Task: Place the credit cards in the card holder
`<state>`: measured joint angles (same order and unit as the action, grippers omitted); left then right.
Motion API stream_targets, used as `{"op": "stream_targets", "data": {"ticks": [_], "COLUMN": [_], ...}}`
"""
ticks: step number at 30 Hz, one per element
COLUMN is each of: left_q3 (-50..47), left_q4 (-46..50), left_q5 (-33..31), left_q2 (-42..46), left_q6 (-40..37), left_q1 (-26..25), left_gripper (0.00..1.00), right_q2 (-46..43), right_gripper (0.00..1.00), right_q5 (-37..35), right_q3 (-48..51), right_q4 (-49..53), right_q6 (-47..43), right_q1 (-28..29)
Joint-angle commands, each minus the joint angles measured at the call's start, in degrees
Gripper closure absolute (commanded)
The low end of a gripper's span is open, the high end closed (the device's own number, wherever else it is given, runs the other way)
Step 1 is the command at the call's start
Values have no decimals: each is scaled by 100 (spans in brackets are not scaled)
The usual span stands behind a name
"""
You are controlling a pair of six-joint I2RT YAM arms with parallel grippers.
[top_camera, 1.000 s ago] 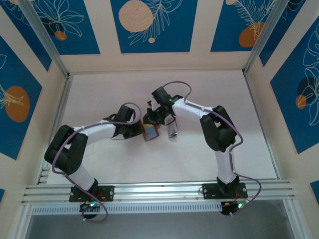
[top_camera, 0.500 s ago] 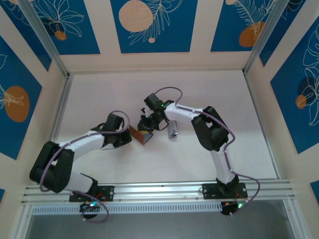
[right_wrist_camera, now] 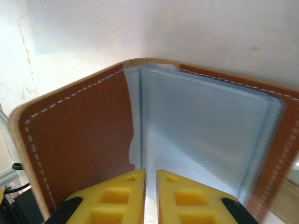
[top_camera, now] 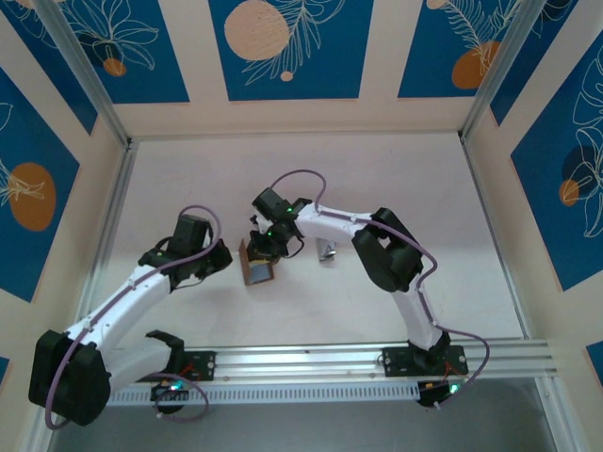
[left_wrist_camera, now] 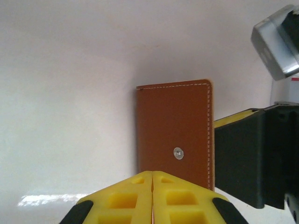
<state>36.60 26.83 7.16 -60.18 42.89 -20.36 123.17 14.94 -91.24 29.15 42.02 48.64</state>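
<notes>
Brown card holder (top_camera: 256, 267), white table (top_camera: 188, 174), blue-panelled walls (top_camera: 311, 56)

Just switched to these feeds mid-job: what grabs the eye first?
The small brown leather folding card holder is held half open above the white table, its pale inner pocket facing the right gripper, which is nearly closed at its lower edge. The left gripper, shut, faces the snap-button outer side. A narrow silvery-grey rectangular piece lies just right of them.
</notes>
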Motion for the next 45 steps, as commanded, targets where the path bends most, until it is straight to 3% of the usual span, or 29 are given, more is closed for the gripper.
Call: {"op": "stream_targets", "data": {"ticks": [1,13,18,26,32,39,45], "left_q3": [110,49,-124,-33,423,986,1025], "left_q4": [490,848,1137,1095,627,147,174], "left_q5": [-105,-195,-338,-119,540,1345,1360], "left_q2": [268,483,1093,940,130,-1148,-1532], "left_q6": [-128,-104,-62,-240,-365,-486,-666], "left_q1": [110,360,713,965,1421,1473,1500], "left_gripper": [93,93,95,93,91,91,90], "right_q2": [112,844,1020,1597,1561,1467,1394], "right_gripper": [85,85,84,85,85,85,85], "right_q5": [-52,-43,-424,-918,-1135,-1180,-1160], "right_q3": [-378,-1205,-1570,-2151,-1923,-1705,-1608], "right_q4": [228,485,813,1330,1252,1068,961], "right_q6": [-14,6,-121,-203,-225,-234,-256], "right_q1": [31,372,570,878,982,1009,989]}}
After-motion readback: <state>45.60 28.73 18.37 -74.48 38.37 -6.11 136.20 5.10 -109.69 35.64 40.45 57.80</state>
